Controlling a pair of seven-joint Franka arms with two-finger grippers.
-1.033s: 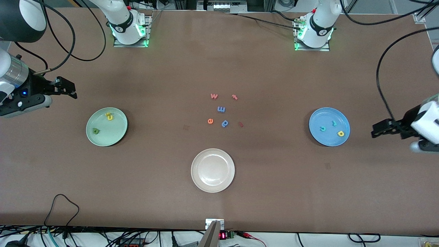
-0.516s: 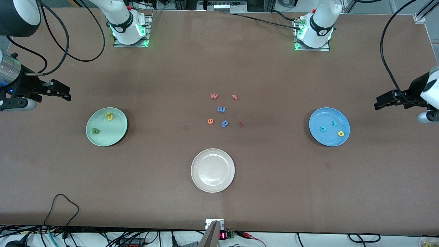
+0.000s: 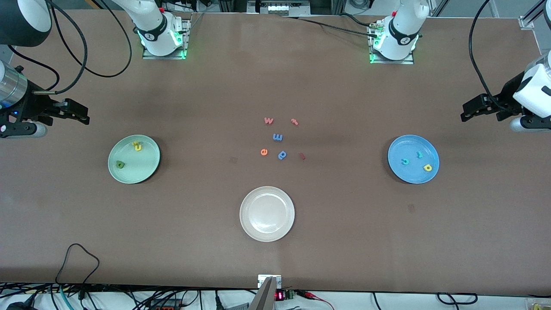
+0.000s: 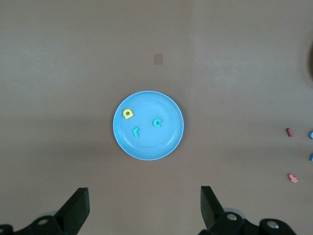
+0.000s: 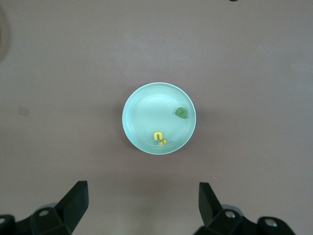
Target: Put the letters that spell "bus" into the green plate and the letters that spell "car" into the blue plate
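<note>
Both jaws are spread wide and empty: the left gripper [image 3: 465,115] is held high near the blue plate [image 3: 413,174], where c, a, r lie; the right gripper [image 3: 84,117] near the green plate [image 3: 129,174], where b, u, s lie. Further contact is best avoided.

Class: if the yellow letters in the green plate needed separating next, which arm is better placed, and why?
Probably the right: the right end effector hangs open close by the green plate holding the yellow letters, while the left end effector, also open, is by the blue plate at its own end.
</note>
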